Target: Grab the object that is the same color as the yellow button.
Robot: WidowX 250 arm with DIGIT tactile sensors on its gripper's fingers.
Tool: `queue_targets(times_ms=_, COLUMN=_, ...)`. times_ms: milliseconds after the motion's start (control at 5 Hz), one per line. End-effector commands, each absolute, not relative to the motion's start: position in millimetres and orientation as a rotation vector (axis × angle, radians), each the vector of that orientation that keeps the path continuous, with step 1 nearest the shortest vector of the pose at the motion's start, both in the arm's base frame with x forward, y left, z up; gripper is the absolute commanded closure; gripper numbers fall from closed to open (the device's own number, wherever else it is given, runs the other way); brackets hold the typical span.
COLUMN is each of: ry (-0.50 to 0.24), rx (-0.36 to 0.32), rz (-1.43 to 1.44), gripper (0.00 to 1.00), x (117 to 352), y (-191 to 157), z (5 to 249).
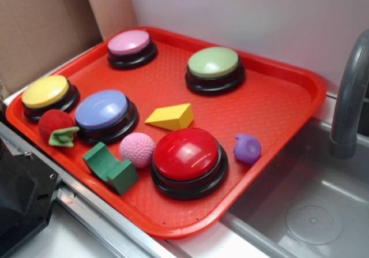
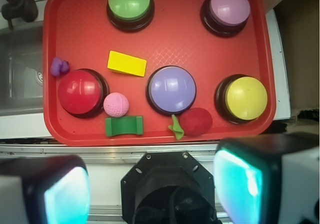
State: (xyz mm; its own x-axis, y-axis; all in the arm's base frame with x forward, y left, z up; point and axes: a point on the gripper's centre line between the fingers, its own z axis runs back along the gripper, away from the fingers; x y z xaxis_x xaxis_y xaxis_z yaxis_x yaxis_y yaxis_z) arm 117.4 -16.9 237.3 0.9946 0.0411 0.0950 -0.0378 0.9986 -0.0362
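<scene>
The yellow wedge block (image 1: 170, 116) lies near the middle of the red tray (image 1: 271, 105), between the blue and red buttons; it also shows in the wrist view (image 2: 127, 63). The yellow button (image 1: 46, 92) sits at the tray's left edge, and at the right in the wrist view (image 2: 246, 98). My gripper (image 2: 152, 184) is open and empty, high above the tray's near edge, well away from the wedge. Its two fingers (image 2: 67, 196) frame the bottom of the wrist view. The gripper does not show in the exterior view.
On the tray: blue button (image 1: 104, 110), red button (image 1: 187, 154), green button (image 1: 214, 63), pink button (image 1: 130, 43), pink ball (image 1: 138, 149), green block (image 1: 109, 168), red strawberry toy (image 1: 56, 125), purple toy (image 1: 247, 149). A sink (image 1: 311, 212) and faucet (image 1: 349, 96) lie right. The black robot base (image 1: 20, 200) stands near left.
</scene>
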Motion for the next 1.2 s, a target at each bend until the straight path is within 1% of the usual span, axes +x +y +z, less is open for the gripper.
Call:
queue_targets(times_ms=0, ry=-0.096, rx=-0.034, rz=0.039, gripper=0.0, x=117, y=-17, z=237)
queue_targets(times_ms=200, ry=-0.173, rx=0.069, rz=-0.061, gripper=0.0, x=131, y=-21, z=218)
queue_targets(times_ms=400, ry=-0.225, rx=0.072, rz=-0.211, gripper=0.0, x=148, y=-20, z=194)
queue_targets(times_ms=600, ry=-0.3, rx=0.073, rz=-0.391, gripper=0.0, x=164, y=-20, z=171)
queue_targets(times_ms=800, ry=-0.355, rx=0.07, rz=-0.641, gripper=0.0, x=193, y=-18, z=130)
queue_targets(times_ms=1000, ry=-0.381, rx=0.026, rz=-0.861, gripper=0.0, x=206, y=-21, z=96)
